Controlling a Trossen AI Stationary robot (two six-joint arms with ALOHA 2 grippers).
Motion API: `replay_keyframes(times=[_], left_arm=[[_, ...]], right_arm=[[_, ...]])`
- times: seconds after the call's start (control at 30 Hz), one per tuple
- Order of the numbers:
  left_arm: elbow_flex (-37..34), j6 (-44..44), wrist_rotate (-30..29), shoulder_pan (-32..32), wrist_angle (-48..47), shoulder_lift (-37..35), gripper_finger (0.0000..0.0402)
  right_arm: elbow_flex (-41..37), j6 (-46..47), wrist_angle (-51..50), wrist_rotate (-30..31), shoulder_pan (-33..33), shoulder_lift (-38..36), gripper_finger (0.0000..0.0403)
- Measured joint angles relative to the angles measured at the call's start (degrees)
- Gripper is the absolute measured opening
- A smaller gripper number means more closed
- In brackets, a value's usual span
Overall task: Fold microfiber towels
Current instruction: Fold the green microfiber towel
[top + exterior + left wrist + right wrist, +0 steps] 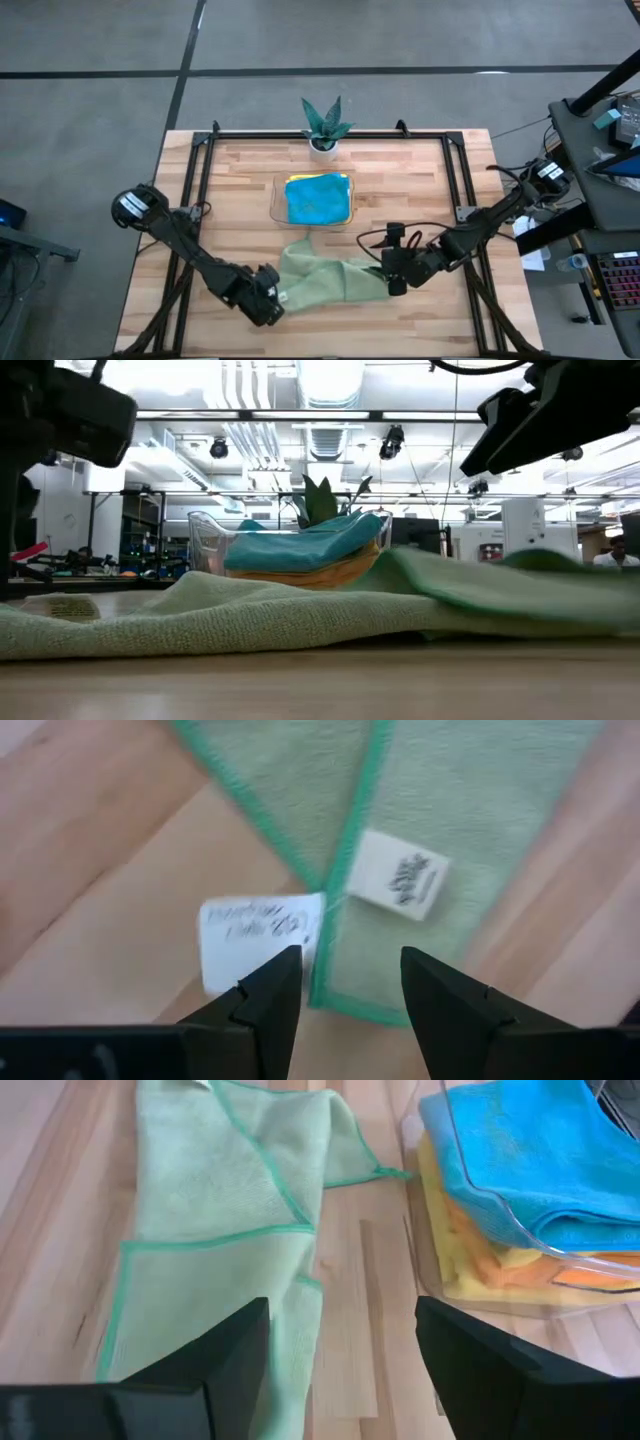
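1. Right gripper (pixel 393 277) hovers just off the right end of the pale green towel (pixel 325 277), its two dark fingers (pixel 215 1370) spread wide with only bare wood and the towel's edge showing between them; it holds nothing.
2. Left gripper (pixel 272 300) sits at the towel's opposite, left end. Its fingers (pixel 268 1000) stand partly apart over the green-stitched hem, where two white labels (pixel 398 874) lie. They do not pinch the cloth yet but merely hang above it.
3. That pale green towel lies on the wooden table (pixel 230 190), on the near side of the clear plastic tray (pixel 277 200), stretched between the two grippers. It is loosely folded over itself, rumpled, with one corner reaching up toward the tray.
4. In the tray a teal-blue towel (pixel 318 199) lies folded on top of the stack. The right wrist view shows an orange towel (pixel 560 1270) and a yellow towel (pixel 465 1270) beneath it; the low view shows the same stack (pixel 300 555) bulging above the tray's rim.
5. Beyond the tray, at the table's far edge, stands a small green potted plant (pixel 324 127).
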Motion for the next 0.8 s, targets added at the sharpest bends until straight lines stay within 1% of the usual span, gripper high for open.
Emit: replay_keyframes(times=[0.13, 0.23, 0.3, 0.5, 0.57, 0.7, 0.8], left_arm=[[-0.01, 4.54, -0.72, -0.09, 5.83, 1.01, 0.0156], [0.26, 6.72, -1.16, -0.09, 8.51, 1.79, 0.0144], [0.30, 7.20, -1.18, -0.15, 8.80, 2.22, 0.0124], [0.23, 6.82, -0.24, -0.28, 9.24, 3.64, 0.0047], [0.19, 6.61, -0.19, -0.26, 9.16, 3.79, 0.0032], [0.28, 7.86, 0.77, -0.29, 9.20, 3.20, 0.0028], [1.01, 10.69, 1.83, -0.35, 9.42, 1.82, 0.0044]], right_arm=[[0.09, 1.10, 0.07, 0.29, 0.02, -0.07, 0.0238], [0.09, 2.39, 0.09, 0.63, 0.02, -0.07, 0.0239], [0.09, 2.44, 0.29, 0.63, 0.02, -0.07, 0.0240], [0.09, 2.47, 1.09, 0.61, 0.02, -0.07, 0.0236], [0.09, 2.44, 1.12, 0.63, 0.02, -0.07, 0.0235], [0.09, 2.40, 1.14, 0.63, 0.02, -0.07, 0.0237], [0.09, 2.40, 1.18, 0.63, 0.02, -0.07, 0.0240]])
